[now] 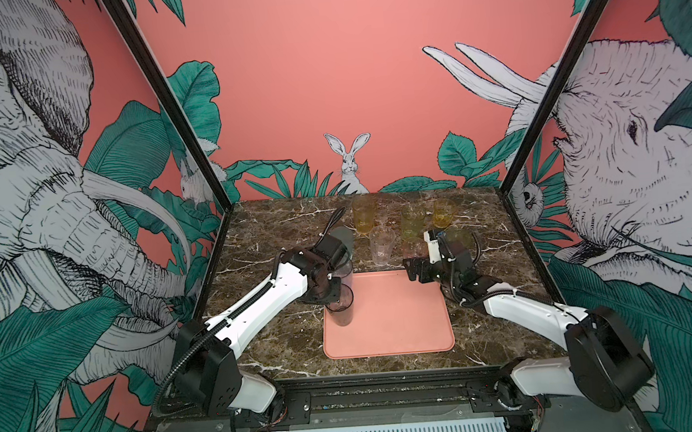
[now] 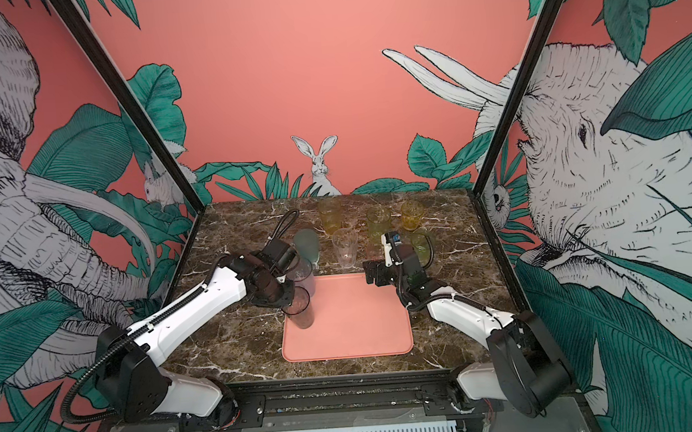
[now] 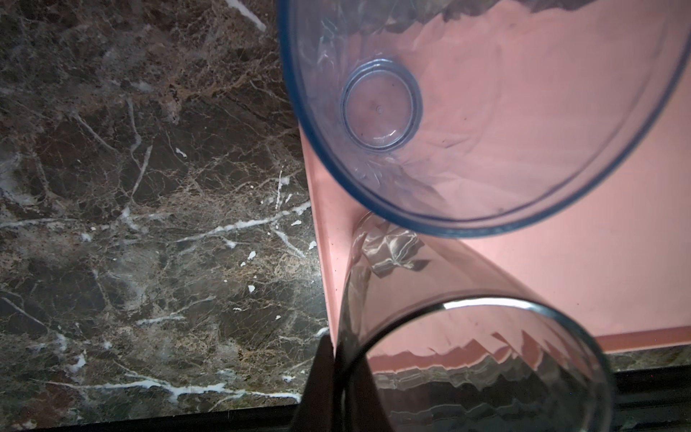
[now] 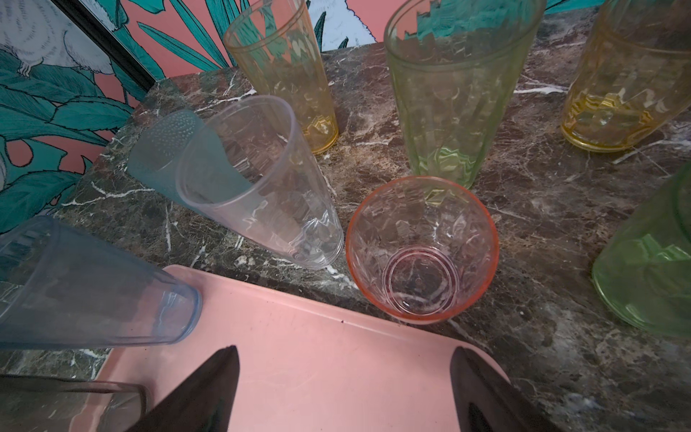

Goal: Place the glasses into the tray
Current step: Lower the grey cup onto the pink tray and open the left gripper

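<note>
The marble counter (image 1: 278,230) carries a salmon-pink tray (image 1: 402,325) at its front middle. The left end effector (image 1: 333,297) is pinched narrow on the rim wall of a tall smoky grey glass (image 1: 341,311). That glass stands upright just inside the tray's left rim; I cannot tell if its base rests on the tray floor. Just beyond it, at the tray's far left corner, stands a tall bluish glass (image 1: 344,269). The right end effector (image 4: 344,392) hangs over the tray's far right corner, jaws spread wide with nothing between them.

The other 7 glasses stand on the counter beyond the tray:
- a tall clear glass (image 4: 261,187), with a teal-grey glass (image 4: 160,161) behind it
- a tall amber glass (image 4: 288,74)
- a tall green glass (image 4: 452,101)
- a second amber glass (image 4: 617,97)
- a second green glass (image 4: 650,269)
- a short pink glass (image 4: 421,248), just off the tray's far rim, ahead of the open jaws
</note>
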